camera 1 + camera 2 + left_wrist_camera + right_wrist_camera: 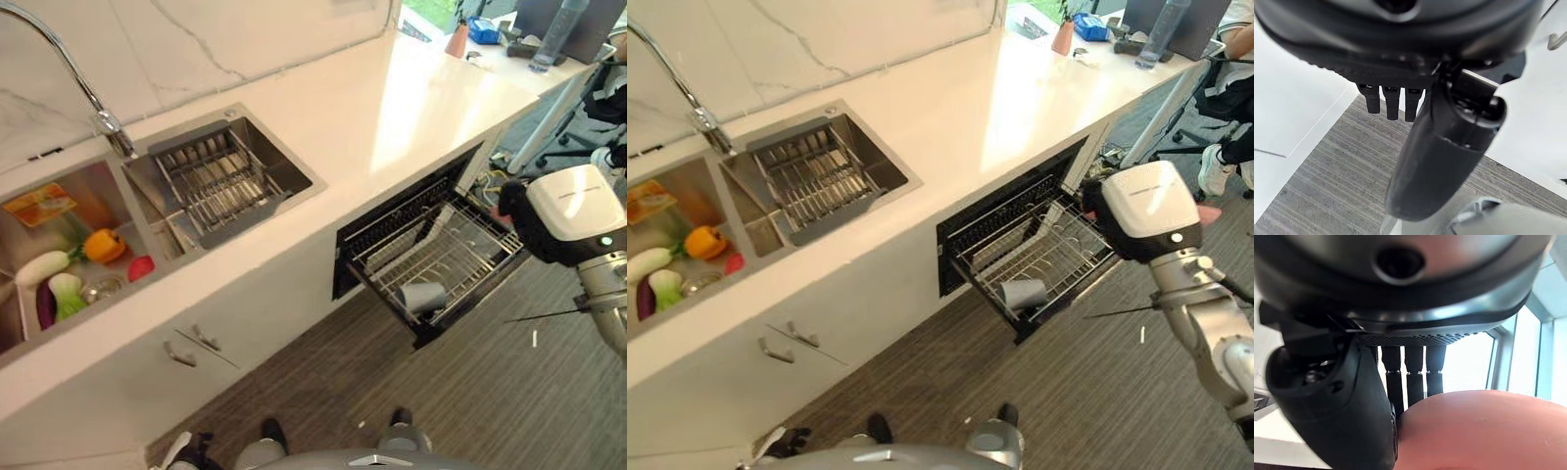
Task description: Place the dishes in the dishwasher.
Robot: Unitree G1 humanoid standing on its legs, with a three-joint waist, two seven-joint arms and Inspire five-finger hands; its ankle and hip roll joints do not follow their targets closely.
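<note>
Dishwasher (392,230): dark opening set under the white bench, its wire rack (441,257) pulled out over the floor. Grey cup (423,296) lying on its side near the rack's front edge. Pink dish (1479,431), smooth and rounded, held against the right hand (1342,416), thumb alongside it, just beside the rack's outer end.

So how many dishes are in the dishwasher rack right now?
1 in the rack: a grey cup lying at the pulled-out dishwasher rack's front edge. The right hand holds a pink dish; others may be hidden.
</note>
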